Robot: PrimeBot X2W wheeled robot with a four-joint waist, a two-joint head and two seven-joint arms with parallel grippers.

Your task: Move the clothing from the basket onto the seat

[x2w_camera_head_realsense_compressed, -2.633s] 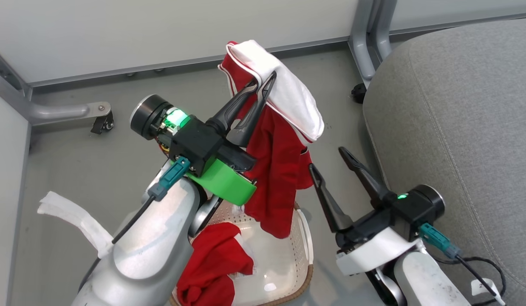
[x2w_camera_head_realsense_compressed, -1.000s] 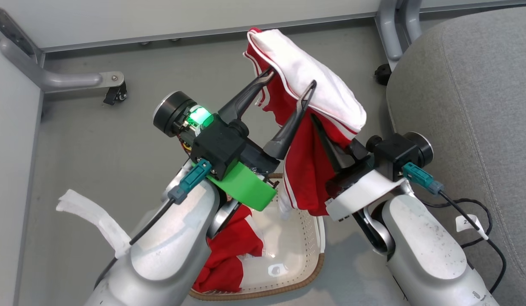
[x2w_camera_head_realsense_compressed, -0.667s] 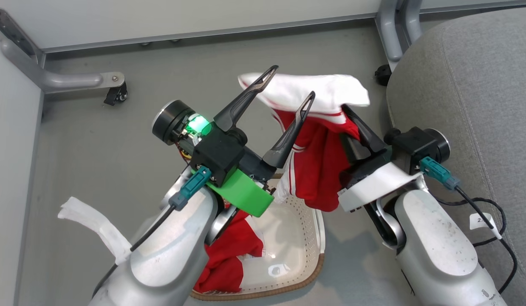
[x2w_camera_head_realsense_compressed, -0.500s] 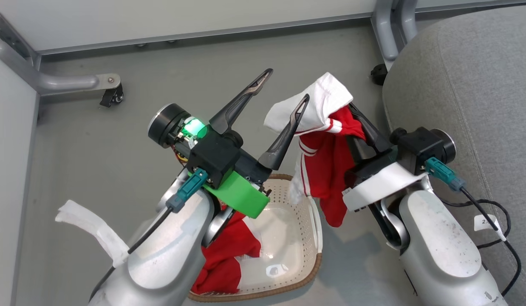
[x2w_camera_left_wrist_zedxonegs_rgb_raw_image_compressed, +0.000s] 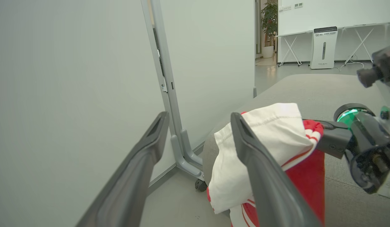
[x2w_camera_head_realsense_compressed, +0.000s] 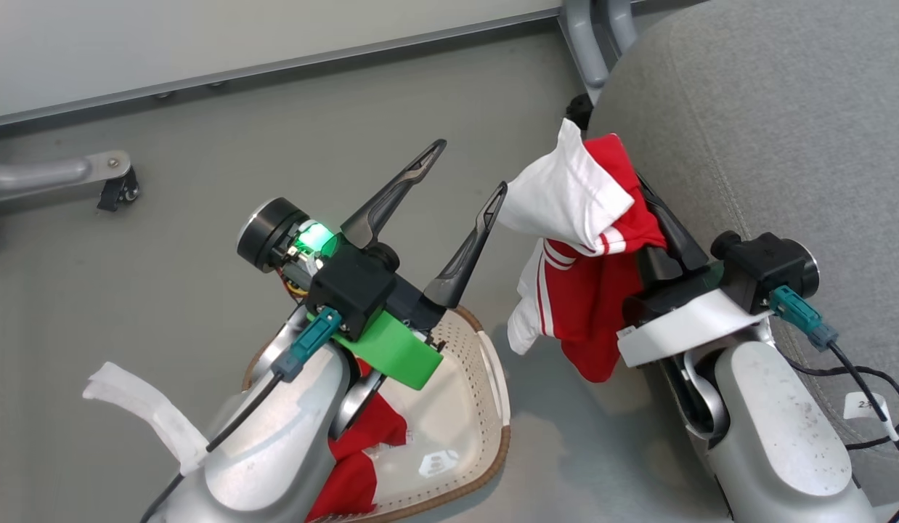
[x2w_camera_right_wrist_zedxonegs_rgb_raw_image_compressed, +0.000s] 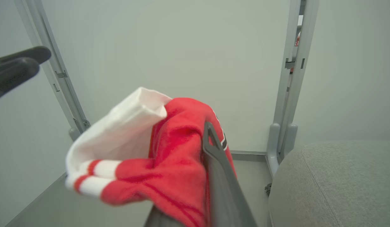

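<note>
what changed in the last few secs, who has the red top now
The left tool let go of the red garment and now stands open beside it; the right tool closed on it and carried it off the basket toward the seat. The other red garment stayed in the basket.

The fingertips of the right gripper [x2w_camera_head_realsense_compressed: 635,181] are buried in the red-and-white garment [x2w_camera_head_realsense_compressed: 576,200]. The left forearm [x2w_camera_head_realsense_compressed: 275,443] hides much of the basket [x2w_camera_head_realsense_compressed: 505,444] and its red clothing [x2w_camera_head_realsense_compressed: 362,444], both cut by the bottom edge.
</note>
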